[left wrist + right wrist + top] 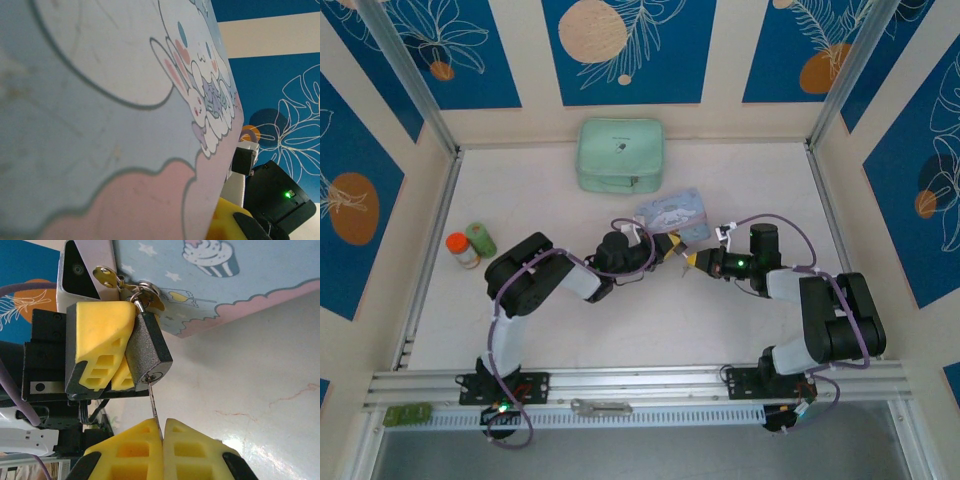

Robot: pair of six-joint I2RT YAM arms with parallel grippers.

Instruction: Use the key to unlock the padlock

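Cannot see the head of the key, lost between the pressed-together jaws of the right gripper, cut off at the bottom edge. Cannot follow the padlock shackle behind a yellow finger. Cannot take in the whole tin: blurred, cut by 3 edges.

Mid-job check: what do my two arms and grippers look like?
The left arm and right arm have black joints and white links, each trailed by a purple cable. The left gripper and right gripper carry yellow wedge-shaped fingers with ribbed hollows. A green light glows near the right wrist.
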